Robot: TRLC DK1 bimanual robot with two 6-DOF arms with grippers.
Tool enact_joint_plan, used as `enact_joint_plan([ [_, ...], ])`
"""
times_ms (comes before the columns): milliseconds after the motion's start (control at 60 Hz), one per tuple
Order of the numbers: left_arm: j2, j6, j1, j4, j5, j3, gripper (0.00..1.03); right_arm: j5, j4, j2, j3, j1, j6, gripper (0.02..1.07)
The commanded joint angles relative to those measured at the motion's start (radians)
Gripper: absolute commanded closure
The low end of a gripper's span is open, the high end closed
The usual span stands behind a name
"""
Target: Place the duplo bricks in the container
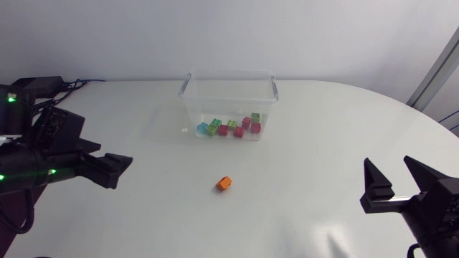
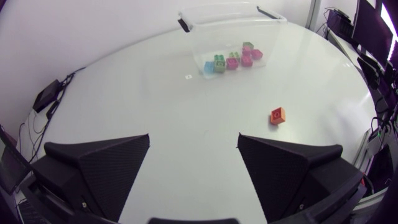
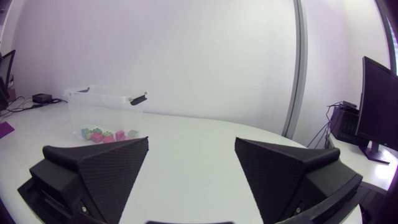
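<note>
Lone orange duplo brick (image 1: 224,183) left on table (image 1: 323,136), near clear container (image 1: 215,104) (coloured bricks (image 1: 231,127) inside). Left jaws, right jaws spread wide, empty, well apart, likely ready for pick.

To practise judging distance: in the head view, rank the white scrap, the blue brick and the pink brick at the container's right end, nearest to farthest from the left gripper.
From the left gripper:
1. white scrap, on the table left of the container.
2. blue brick, inside at the left end.
3. pink brick, inside at the right end.
</note>
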Motion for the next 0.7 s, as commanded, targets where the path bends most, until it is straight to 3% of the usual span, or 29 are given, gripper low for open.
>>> enact_joint_plan([
  [0, 0.053, -0.022, -0.054, -0.036, 0.014, 0.055, 0.04, -0.008, 0.011, -0.009, -0.020, 0.005, 0.000, 0.07],
  [100, 0.100, -0.024, -0.137, -0.098, 0.013, 0.098, 0.04, -0.008, 0.011, -0.009, -0.020, 0.005, 0.000, 0.07],
  [267, 0.212, -0.068, -0.211, -0.136, 0.013, 0.162, 0.04, -0.008, 0.011, -0.009, -0.020, 0.005, 0.000, 0.07],
  [683, 0.525, -0.153, -0.383, -0.062, 0.013, 0.239, 0.04, -0.008, 0.011, -0.009, -0.020, 0.005, 0.000, 0.07],
])
